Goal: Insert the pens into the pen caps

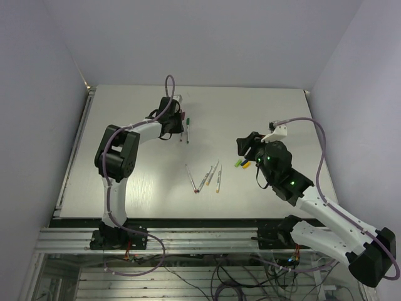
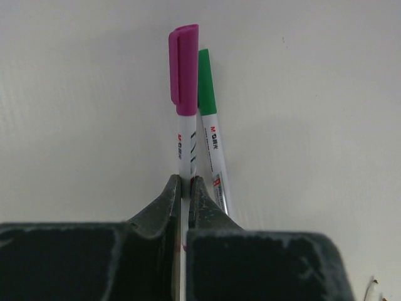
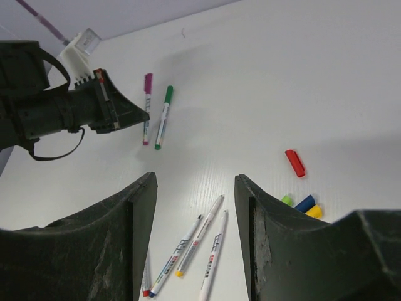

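My left gripper is shut on the white barrel of a magenta-capped pen, low over the table at the back. A green-capped pen lies right beside it. Several uncapped pens lie fanned out mid-table. My right gripper hangs open above them with nothing between its fingers, off to the right in the top view. Loose pen caps lie below it: red, light green, blue and yellow.
The white table is walled at the back and on both sides. A small white camera mount sits on the left arm's wrist. The left arm's purple cable loops above its wrist.
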`<action>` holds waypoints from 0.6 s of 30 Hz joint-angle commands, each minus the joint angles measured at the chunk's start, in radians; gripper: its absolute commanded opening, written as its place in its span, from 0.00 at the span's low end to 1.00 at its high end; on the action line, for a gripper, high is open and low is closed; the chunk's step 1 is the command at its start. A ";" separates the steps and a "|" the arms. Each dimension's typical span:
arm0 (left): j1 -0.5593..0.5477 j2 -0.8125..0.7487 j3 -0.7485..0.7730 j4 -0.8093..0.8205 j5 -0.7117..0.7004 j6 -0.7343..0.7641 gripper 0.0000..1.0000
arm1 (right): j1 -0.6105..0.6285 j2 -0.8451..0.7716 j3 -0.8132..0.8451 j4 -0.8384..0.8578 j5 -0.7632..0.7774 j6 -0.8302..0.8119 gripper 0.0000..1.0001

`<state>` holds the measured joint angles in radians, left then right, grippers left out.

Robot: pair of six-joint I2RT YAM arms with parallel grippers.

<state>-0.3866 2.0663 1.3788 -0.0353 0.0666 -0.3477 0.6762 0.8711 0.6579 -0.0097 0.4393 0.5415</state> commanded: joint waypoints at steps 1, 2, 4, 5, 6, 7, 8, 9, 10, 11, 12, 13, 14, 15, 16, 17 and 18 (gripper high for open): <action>0.006 0.036 0.041 -0.031 0.041 -0.005 0.07 | 0.003 0.005 -0.009 0.034 -0.015 0.017 0.52; 0.006 0.041 0.043 -0.034 0.041 -0.009 0.07 | 0.002 0.006 -0.010 0.036 -0.017 0.018 0.52; 0.006 0.051 0.048 -0.040 0.042 -0.022 0.07 | 0.002 0.007 -0.012 0.037 -0.017 0.021 0.52; 0.007 0.055 0.047 -0.038 0.043 -0.029 0.07 | 0.002 0.006 -0.013 0.039 -0.017 0.021 0.52; 0.008 0.058 0.043 -0.032 0.043 -0.038 0.07 | 0.003 0.008 -0.016 0.040 -0.017 0.023 0.52; 0.008 0.058 0.037 -0.021 0.040 -0.049 0.07 | 0.002 0.008 -0.017 0.040 -0.017 0.024 0.52; 0.009 0.058 0.027 -0.009 0.038 -0.059 0.07 | 0.002 0.010 -0.018 0.040 -0.017 0.025 0.52; 0.009 0.058 0.021 -0.003 0.037 -0.072 0.07 | 0.003 0.011 -0.019 0.039 -0.017 0.027 0.52; 0.009 0.059 0.016 0.002 0.038 -0.083 0.07 | 0.002 0.012 -0.020 0.039 -0.017 0.027 0.52; 0.011 0.061 0.012 0.007 0.040 -0.091 0.07 | 0.002 0.012 -0.022 0.039 -0.017 0.029 0.52; 0.011 0.062 0.008 0.011 0.042 -0.100 0.07 | 0.002 0.011 -0.023 0.039 -0.018 0.031 0.52; 0.011 0.064 0.003 0.014 0.044 -0.108 0.07 | 0.002 0.013 -0.024 0.039 -0.018 0.031 0.52; 0.011 0.064 0.001 0.020 0.047 -0.116 0.07 | 0.002 0.013 -0.024 0.039 -0.020 0.031 0.52; 0.011 0.064 -0.003 0.023 0.047 -0.124 0.07 | 0.002 0.014 -0.024 0.039 -0.022 0.033 0.52; 0.011 0.063 -0.006 0.026 0.046 -0.131 0.07 | 0.002 0.015 -0.025 0.039 -0.023 0.034 0.52; 0.011 0.062 -0.008 0.029 0.046 -0.137 0.07 | 0.002 0.014 -0.026 0.040 -0.024 0.035 0.52; 0.011 0.061 -0.011 0.029 0.045 -0.141 0.07 | 0.002 0.016 -0.028 0.040 -0.025 0.037 0.51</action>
<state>-0.3813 2.1098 1.3853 -0.0349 0.0860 -0.4469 0.6762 0.8845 0.6430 0.0097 0.4149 0.5655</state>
